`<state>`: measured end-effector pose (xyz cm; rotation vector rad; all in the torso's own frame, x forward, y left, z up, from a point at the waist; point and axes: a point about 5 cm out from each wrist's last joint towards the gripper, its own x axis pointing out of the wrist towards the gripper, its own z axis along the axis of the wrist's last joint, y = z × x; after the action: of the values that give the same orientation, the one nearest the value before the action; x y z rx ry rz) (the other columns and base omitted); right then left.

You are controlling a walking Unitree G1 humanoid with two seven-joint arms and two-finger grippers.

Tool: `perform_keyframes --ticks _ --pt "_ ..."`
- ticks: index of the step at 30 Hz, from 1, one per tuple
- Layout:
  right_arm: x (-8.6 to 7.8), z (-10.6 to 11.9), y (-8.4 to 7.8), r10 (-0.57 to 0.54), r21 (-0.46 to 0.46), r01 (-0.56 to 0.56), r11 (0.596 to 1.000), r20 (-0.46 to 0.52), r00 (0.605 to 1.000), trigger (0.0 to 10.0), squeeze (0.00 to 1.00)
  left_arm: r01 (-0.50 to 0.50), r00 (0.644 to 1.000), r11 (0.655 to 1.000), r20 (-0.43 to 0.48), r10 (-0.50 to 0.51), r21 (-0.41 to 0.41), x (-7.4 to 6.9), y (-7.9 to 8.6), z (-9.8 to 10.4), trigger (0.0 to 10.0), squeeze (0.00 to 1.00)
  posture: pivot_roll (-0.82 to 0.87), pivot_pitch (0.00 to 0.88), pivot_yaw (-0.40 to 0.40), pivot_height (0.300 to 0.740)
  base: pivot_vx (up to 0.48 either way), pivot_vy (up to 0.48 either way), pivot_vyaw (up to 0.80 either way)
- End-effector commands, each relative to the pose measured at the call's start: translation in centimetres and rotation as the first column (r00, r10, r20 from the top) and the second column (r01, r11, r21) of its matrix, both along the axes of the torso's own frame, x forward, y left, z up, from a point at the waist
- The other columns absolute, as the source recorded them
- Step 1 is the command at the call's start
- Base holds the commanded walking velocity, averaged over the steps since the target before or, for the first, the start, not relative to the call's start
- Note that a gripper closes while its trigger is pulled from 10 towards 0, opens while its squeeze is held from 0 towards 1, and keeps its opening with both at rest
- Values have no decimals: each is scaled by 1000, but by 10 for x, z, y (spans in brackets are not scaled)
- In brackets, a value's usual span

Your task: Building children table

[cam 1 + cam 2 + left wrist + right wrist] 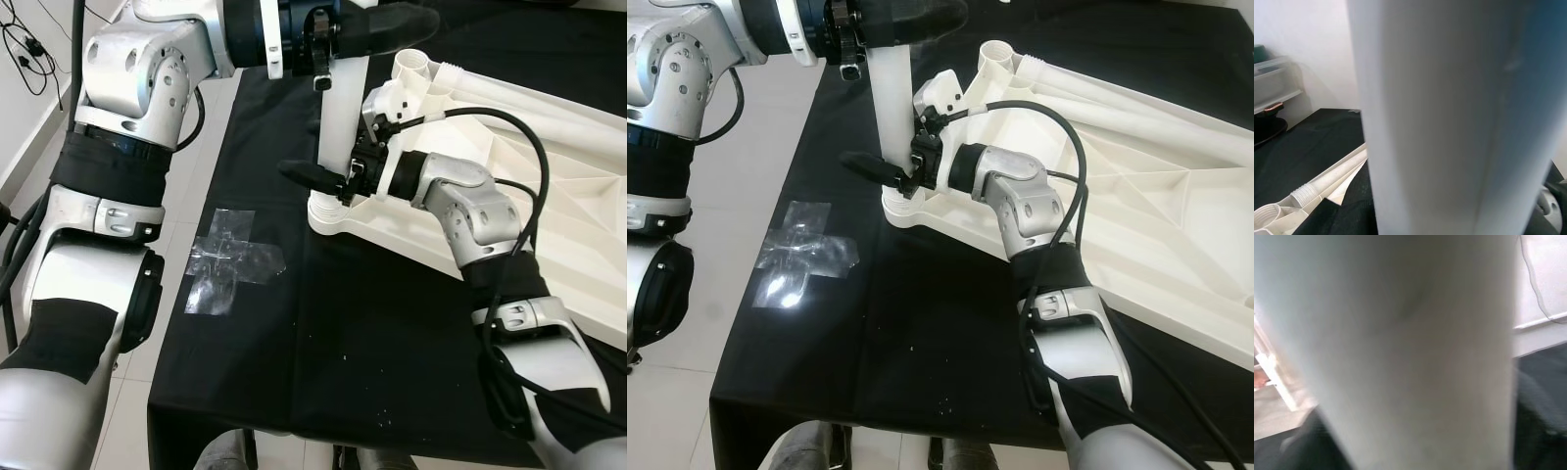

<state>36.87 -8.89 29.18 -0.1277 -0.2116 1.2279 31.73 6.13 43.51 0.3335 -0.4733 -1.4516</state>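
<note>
We see a white table leg (338,127) standing upright in the corner socket (331,213) of a white plastic tabletop (549,166), which lies upside down on a black cloth (323,333) covering the work surface. The socket sits at the tabletop's corner nearest the robot's left, and the leg rises straight out of it.

The left gripper (377,27) comes in from the left at the top of the leg, its black fingers closed around the leg's upper end. In the left wrist view the leg (1449,117) stands very close as a pale column, with the ribbed end of another leg low beyond it.

The right gripper (323,181) reaches across from the right and grips the leg low down, just above the socket; 1 black finger (304,174) shows on the leg's left side, and the other is hidden behind the leg. The right wrist view gives the leg (1415,352) as a blurred white mass.

A second open socket (415,65) stands at the tabletop's far corner. On the cloth, left of the leg's base, lies a cross of clear tape (232,259). Pale floor tiles (201,137) run along the cloth's left edge.
</note>
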Motion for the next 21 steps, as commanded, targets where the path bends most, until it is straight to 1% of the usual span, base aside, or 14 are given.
perform_keyframes --ticks 1,4,12,13,14,15,17,18,19,20,21 --pt "-9 4 37 160 -31 -159 987 27 987 0 0 143 990 987 -18 -142 73 -12 -31 -12 0 0 82 312 1 740 0 0 0" --pt "-8 1 38 196 -43 -195 980 26 980 0 0 140 990 988 -19 -139 71 -12 -31 -12 0 0 82 314 0 740 0 0 0" --pt "-6 -4 38 222 -67 -220 973 27 975 0 0 135 991 989 -4 -135 66 -11 -31 -11 0 0 81 317 0 740 0 0 0" --pt "-5 -5 38 213 -75 -211 975 26 977 0 0 122 993 991 -6 -122 47 -9 -30 -10 3020 1000 79 318 0 740 0 0 0" --pt "-5 -6 38 207 -79 -205 976 25 978 0 0 113 994 993 -10 -112 35 -8 -30 -9 3020 1000 79 318 0 740 0 0 0" --pt "-4 -8 38 189 -85 -186 979 23 982 0 0 107 994 994 -15 -106 28 -8 -29 -8 10000 1000 79 318 0 740 0 0 0" --pt "-4 -9 38 180 -89 -178 980 22 983 0 0 104 994 994 -18 -104 24 -7 -29 -8 10000 1000 70 318 -6 740 0 0 0" --pt "-3 -11 38 143 -92 -140 986 21 990 0 0 94 995 995 -16 -93 18 -7 -28 -7 10000 1000 70 318 -6 740 0 0 0" --pt "-2 -15 36 79 -97 -77 992 17 997 0 0 79 997 997 -21 -79 11 -6 -27 -5 10000 1000 70 318 -6 740 0 0 0" --pt "-2 -15 36 79 -97 -77 992 17 997 0 0 79 997 997 -21 -79 11 -6 -27 -5 10000 1000 70 318 -6 740 0 0 0" --pt "-2 -19 35 6 -93 -5 996 10 1000 0 0 74 997 997 -20 -74 16 -6 -26 -5 10000 1000 55 319 -28 740 0 0 0"
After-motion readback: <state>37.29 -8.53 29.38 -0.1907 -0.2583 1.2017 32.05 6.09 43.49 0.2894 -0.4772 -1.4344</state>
